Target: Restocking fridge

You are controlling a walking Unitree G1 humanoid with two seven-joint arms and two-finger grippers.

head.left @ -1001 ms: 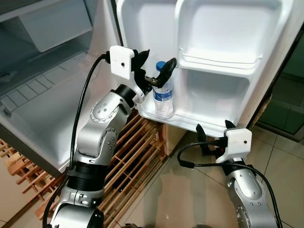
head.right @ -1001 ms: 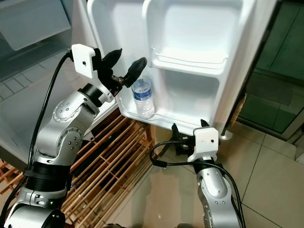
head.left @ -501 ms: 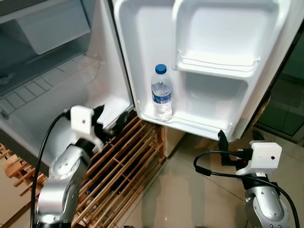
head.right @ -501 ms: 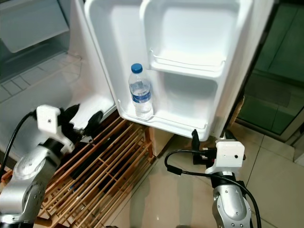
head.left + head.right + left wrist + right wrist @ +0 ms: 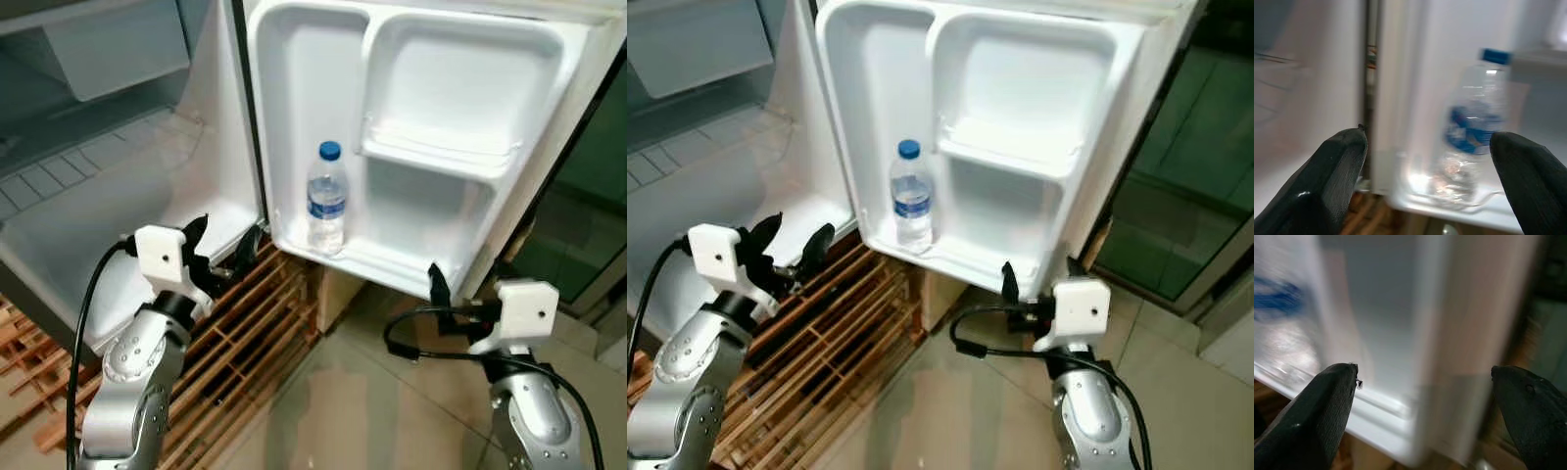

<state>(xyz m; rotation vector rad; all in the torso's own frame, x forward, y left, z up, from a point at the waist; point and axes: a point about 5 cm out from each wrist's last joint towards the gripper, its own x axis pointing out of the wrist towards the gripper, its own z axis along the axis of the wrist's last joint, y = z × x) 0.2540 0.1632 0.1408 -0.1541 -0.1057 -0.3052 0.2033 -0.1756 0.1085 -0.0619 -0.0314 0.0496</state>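
Nearest, low at left: left claw (image 5: 223,253), fingers spread wide and pinching nothing, poised over the slatted wooden rack (image 5: 255,328) and just below the fridge's open edge. Low at right: right claw (image 5: 449,294), fingers likewise spread apart and bare, one tip (image 5: 438,285) raised just under the door's lower corner. Between the two claws, down on the ground: glossy tile floor (image 5: 343,411). Beyond the left claw, up and to its right: bottle (image 5: 325,201), clear with blue cap and blue label, upright in the bottom shelf of the open door (image 5: 460,117), at that shelf's hinge end and well apart from both claws. From the left wrist: same bottle (image 5: 1474,132), blurred, framed between the spread fingers (image 5: 1322,186). Farther left, past the left claw: fridge interior (image 5: 88,186), white and ribbed.
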